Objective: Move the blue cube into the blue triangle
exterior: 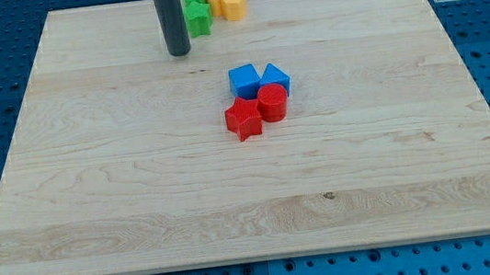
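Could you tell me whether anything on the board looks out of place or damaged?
Nothing stands out. The blue cube sits against the blue triangle, beside two red blocks. Green and yellow blocks cluster at the view's top, by my tip.

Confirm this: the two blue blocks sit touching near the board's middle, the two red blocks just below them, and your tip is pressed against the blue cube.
Not quite. In the camera view my tip stands apart from the blue cube, up to the view's left beside the green blocks. The blue triangle and red blocks lie as stated.
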